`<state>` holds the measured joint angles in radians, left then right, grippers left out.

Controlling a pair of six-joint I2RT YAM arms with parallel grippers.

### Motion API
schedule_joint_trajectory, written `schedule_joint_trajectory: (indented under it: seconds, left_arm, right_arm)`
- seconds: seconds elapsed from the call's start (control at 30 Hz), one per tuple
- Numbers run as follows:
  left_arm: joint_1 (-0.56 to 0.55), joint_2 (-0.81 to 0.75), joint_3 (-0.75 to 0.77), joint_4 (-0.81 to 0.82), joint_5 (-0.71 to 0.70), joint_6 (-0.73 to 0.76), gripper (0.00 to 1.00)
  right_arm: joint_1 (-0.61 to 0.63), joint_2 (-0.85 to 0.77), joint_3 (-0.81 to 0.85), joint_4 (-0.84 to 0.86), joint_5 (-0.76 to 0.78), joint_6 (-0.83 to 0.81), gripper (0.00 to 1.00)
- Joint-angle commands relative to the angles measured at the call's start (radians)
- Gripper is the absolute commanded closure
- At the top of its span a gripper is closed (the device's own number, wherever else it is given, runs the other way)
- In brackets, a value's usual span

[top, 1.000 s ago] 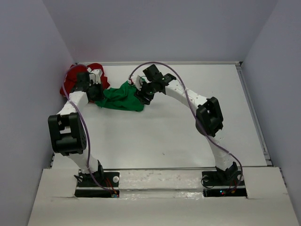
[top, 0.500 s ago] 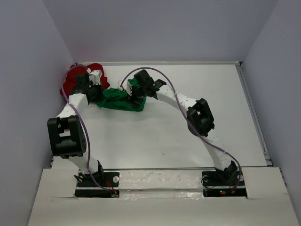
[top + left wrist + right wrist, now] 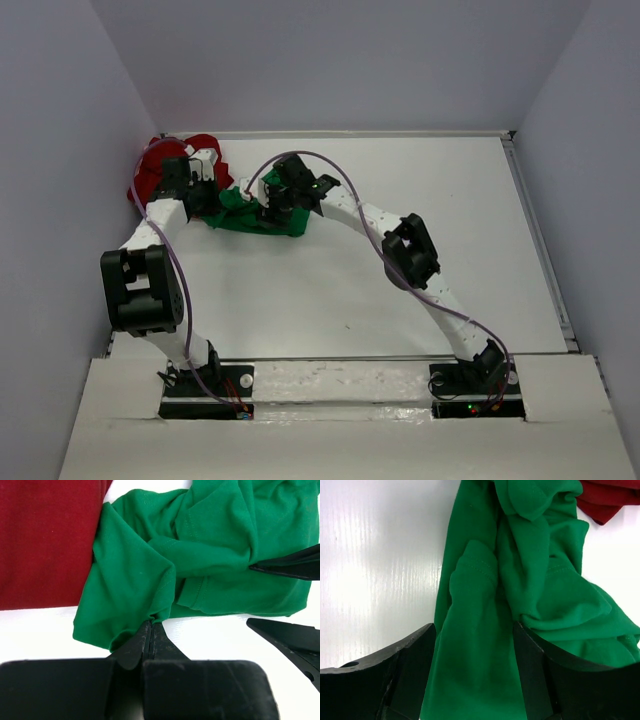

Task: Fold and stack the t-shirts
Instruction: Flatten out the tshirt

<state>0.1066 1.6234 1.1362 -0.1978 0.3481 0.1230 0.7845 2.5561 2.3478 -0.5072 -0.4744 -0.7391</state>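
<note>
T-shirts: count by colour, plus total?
green shirt: 1
red shirt: 1
Total: 2

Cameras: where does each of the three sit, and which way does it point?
Top external: fixed above and behind the arms, looking down on the white table; both whole arms show.
Left wrist: on the left arm, facing along the left gripper, shut on the crumpled bright green cloth t-shirt beside the deep red cloth t-shirt.
Right wrist: on the right arm, looking down past its open right gripper straddling green cloth.
Shared: both wrist views show both shirts and the right gripper's fingers.
</note>
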Motion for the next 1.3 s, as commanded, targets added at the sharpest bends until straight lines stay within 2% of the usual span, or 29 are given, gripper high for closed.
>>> schedule_joint_trajectory:
  seconds: [0.0, 0.1, 0.2, 0.23, 0.27, 0.37, 0.5, 0.53, 0.63, 0.77, 0.87, 1.0, 1.27]
  left_arm:
    - [0.004, -0.033, -0.004, 0.023, 0.028, 0.012, 1.00]
    - [0.004, -0.030, -0.004, 0.023, 0.032, 0.012, 1.00]
    - [0.004, -0.028, -0.004, 0.023, 0.037, 0.013, 1.00]
    - [0.004, -0.030, -0.004, 0.023, 0.037, 0.015, 1.00]
    - [0.004, -0.030, -0.006, 0.023, 0.037, 0.015, 1.00]
    - [0.004, -0.033, -0.006, 0.021, 0.037, 0.017, 1.00]
    - [0.004, -0.036, -0.007, 0.021, 0.042, 0.018, 1.00]
    - [0.004, -0.037, -0.009, 0.021, 0.043, 0.018, 1.00]
    - [0.004, -0.040, -0.007, 0.020, 0.043, 0.020, 1.00]
    - [0.004, -0.037, -0.004, 0.020, 0.049, 0.020, 1.00]
    - [0.004, -0.039, 0.000, 0.017, 0.054, 0.020, 1.00]
    - [0.004, -0.046, 0.008, 0.014, 0.066, 0.017, 1.00]
    - [0.002, -0.076, 0.014, 0.009, 0.103, 0.007, 1.00]
  right_arm:
    - [0.007, -0.005, 0.036, 0.062, -0.001, -0.017, 0.32]
    - [0.007, -0.016, -0.005, 0.062, 0.002, -0.014, 0.32]
    - [0.016, -0.025, -0.036, 0.061, 0.013, -0.014, 0.41]
    - [0.016, -0.028, -0.041, 0.061, 0.017, -0.011, 0.51]
    - [0.016, -0.028, -0.044, 0.061, 0.028, -0.008, 0.55]
    - [0.016, -0.027, -0.051, 0.064, 0.069, -0.017, 0.59]
    - [0.016, -0.022, -0.048, 0.065, 0.123, -0.031, 0.84]
    - [0.016, -0.023, -0.048, 0.065, 0.132, -0.031, 0.99]
    - [0.016, -0.033, -0.050, 0.065, 0.180, -0.029, 1.00]
    - [0.004, -0.053, -0.039, 0.105, 0.357, -0.033, 1.00]
    - [-0.033, -0.103, -0.021, 0.108, 0.469, 0.033, 1.00]
    - [-0.062, -0.241, -0.120, 0.114, 0.619, 0.041, 1.00]
    - [-0.135, -0.555, -0.441, 0.108, 0.853, 0.086, 1.00]
